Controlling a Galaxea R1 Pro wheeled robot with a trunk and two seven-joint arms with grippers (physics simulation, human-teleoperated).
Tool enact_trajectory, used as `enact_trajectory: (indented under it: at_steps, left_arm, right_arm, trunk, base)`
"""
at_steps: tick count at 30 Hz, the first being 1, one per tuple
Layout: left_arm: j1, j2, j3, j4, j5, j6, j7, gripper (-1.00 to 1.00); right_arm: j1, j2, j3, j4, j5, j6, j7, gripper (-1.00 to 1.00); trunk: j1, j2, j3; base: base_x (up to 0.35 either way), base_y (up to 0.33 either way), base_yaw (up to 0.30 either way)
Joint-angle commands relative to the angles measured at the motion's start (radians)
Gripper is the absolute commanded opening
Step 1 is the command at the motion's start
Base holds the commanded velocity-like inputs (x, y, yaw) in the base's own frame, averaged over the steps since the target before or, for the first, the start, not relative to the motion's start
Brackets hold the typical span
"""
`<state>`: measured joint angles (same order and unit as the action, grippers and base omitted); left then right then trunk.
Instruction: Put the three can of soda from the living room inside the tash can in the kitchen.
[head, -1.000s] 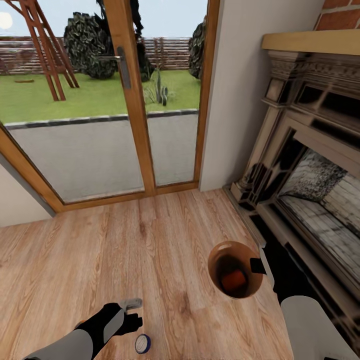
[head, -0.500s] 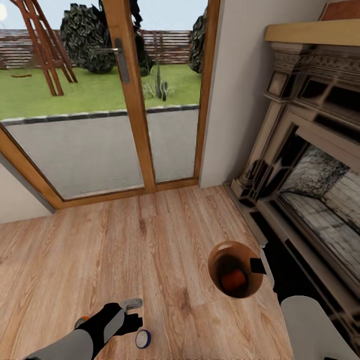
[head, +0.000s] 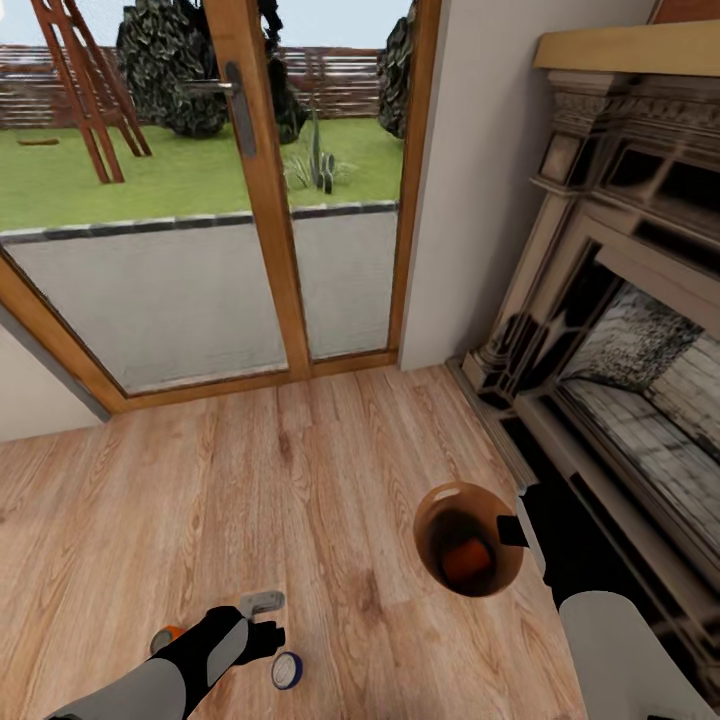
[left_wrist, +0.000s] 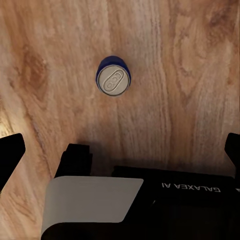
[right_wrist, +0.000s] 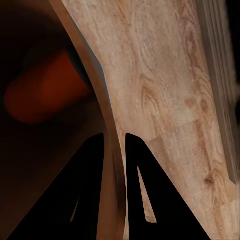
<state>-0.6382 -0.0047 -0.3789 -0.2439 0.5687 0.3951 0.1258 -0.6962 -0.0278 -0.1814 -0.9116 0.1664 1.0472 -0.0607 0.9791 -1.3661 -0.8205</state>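
Glass doors (head: 200, 200) and fireplace (head: 620, 300): living room, wood floor (head: 330, 470).

Bin (head: 469, 540): carried above the floor, rim pinched by the clenched right pincer (right_wrist: 115, 145), presumably so cans can be collected on the spot. One orange can (head: 466, 562) is held inside.

Blue can (left_wrist: 113, 79): upright on the floor, just beyond the left pincer (head: 265, 625), which is spread wide above it, likely for a grasp.

Second orange can (head: 166, 637): on the floor, partly hidden by the left arm.

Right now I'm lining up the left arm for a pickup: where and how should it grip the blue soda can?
Grip the blue soda can across its round side wall, just under the silver top, coming straight down. It stands upright on the wood floor, and the left gripper hangs above it with fingers spread wide.
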Motion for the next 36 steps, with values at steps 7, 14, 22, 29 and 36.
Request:
enact_trajectory:
  at_steps: [7, 14, 22, 29, 36]
  left_arm:
    - [0.0, 0.001, 0.0, -0.001, 0.001, -0.019, -0.001, 1.0]
    - [0.0, 0.002, 0.0, -0.008, -0.001, -0.043, 0.0, 1.0]
    - [0.0, 0.001, -0.002, -0.009, -0.001, -0.065, 0.001, 1.0]
    - [0.0, 0.0, -0.005, -0.006, -0.002, -0.068, 0.002, 1.0]
    - [0.0, 0.0, -0.006, -0.004, -0.003, -0.067, 0.002, 1.0]
  right_arm:
    - [0.0, 0.0, 0.002, -0.001, -0.01, 0.0, 0.004, -1.0]
    - [0.0, -0.001, 0.002, -0.001, -0.01, 0.0, 0.004, -1.0]
    - [0.0, -0.002, 0.002, -0.001, -0.01, 0.0, 0.004, -1.0]
    - [0.0, -0.003, 0.001, -0.001, -0.01, 0.0, 0.004, -1.0]
    - [0.001, 0.001, 0.001, -0.075, -0.012, 0.0, 0.004, -1.0]
  trunk:
    - [0.0, 0.0, -0.001]
    - [0.0, 0.0, -0.001]
    - [0.0, 0.0, -0.001]
    - [0.0, 0.0, -0.001]
    - [0.0, 0.0, -0.001]
  base:
    - [0.0, 0.0, 0.0]
    - [0.0, 0.0, 0.0]
    - [0.0, 0.0, 0.0]
    - [0.0, 0.0, 0.0]
    - [0.0, 0.0, 0.0]
